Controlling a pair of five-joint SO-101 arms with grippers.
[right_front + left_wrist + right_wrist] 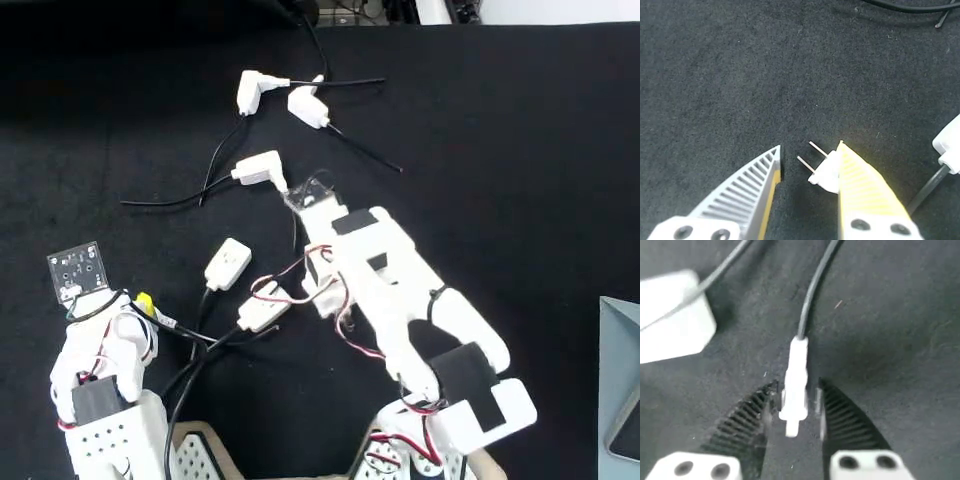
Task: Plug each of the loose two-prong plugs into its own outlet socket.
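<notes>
Overall, the desk (520, 150) is covered in black, slightly fuzzy cloth, with a grey box (620, 380) at its right edge and a pale strip of room beyond the far edge. The left tool (809, 146) sits low over the cloth near the front left, its grey and yellow fingers spread apart. A small white two-prong plug (826, 172) lies flat against the inner side of the yellow finger. Its long axis runs along the desk, and its two metal prongs point away from the wrist, slanting across the gap. The right tool (796, 383) is out near mid-desk, with its dark ribbed fingers on either side of a slim white plug body on a black cable (794, 395). A thin gap shows on each side, so the plug is not clamped. It lies lengthwise in the gap, and its cable leads straight away from the wrist. Two white oblong socket blocks (228, 263) lie between the arms.
</notes>
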